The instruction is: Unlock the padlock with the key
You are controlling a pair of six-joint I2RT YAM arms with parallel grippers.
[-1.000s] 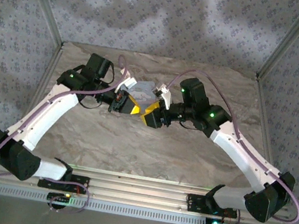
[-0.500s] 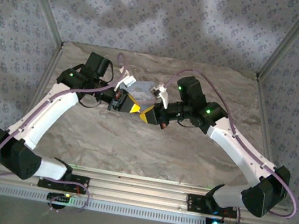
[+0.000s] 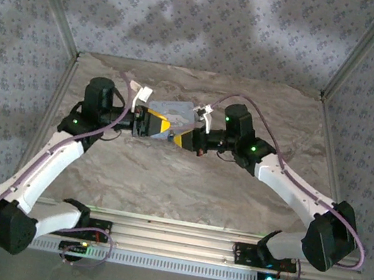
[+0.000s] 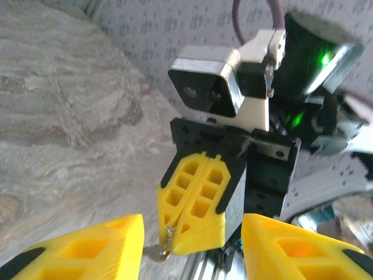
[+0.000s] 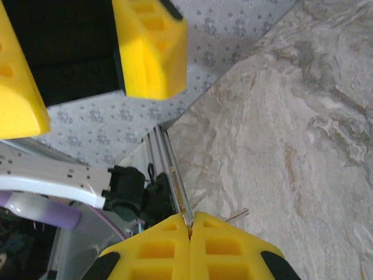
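– Toward the back of the table (image 3: pixel 187 183), where do the two arms meet?
– Nose to nose, above the marbled top. The left gripper (image 3: pixel 148 123) points right, the right gripper (image 3: pixel 188 140) points left, and their yellow tips are just beside each other.
– How do the left jaws stand?
– Partly open. From the left wrist, its two yellow fingers (image 4: pixel 87 248) sit at the bottom corners with a gap between them, and nothing is in that gap but the other gripper's tip and the key it holds.
– And the right jaws?
– Pressed together on the key (image 5: pixel 236 215). A thin silver sliver pokes out of the seam between the pads, off to one side.
– Is the key touching the left gripper?
– I cannot tell; it hangs near the left fingers, off the table.
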